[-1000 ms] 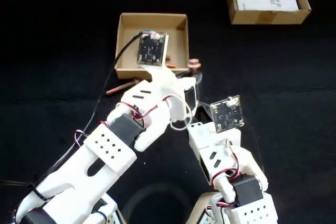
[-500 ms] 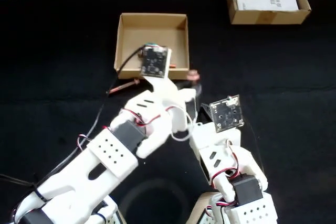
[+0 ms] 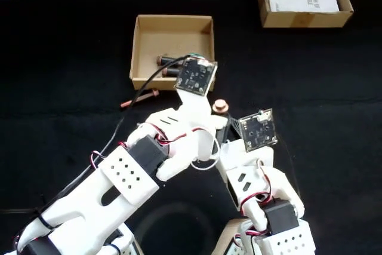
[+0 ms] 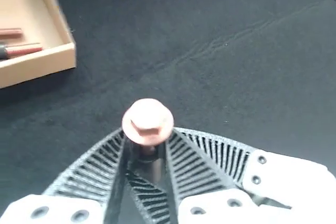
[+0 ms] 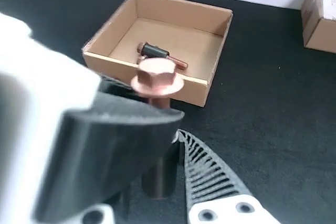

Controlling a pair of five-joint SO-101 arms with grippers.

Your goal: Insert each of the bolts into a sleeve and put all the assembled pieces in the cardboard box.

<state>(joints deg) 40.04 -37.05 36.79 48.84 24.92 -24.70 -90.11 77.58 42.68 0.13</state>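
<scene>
Four bolts in all: two sleeved pieces (image 3: 169, 65) lie in the cardboard box (image 3: 135, 46), one bare bolt (image 3: 138, 98) rests on the table (image 3: 316, 117) just outside it, and the right gripper is clenched on the fourth bolt (image 4: 147, 120), upright in a dark sleeve (image 5: 160, 178). The left gripper is opening at the same bolt. A second box (image 3: 261, 5) stands well apart.

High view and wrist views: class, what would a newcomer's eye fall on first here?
The copper bolt, head up, pinched in the right end effector between the two arms, near a corner of the cardboard box. Next, the assembled pieces lying inside that box, and a loose bolt on the black table outside its near wall.
</scene>
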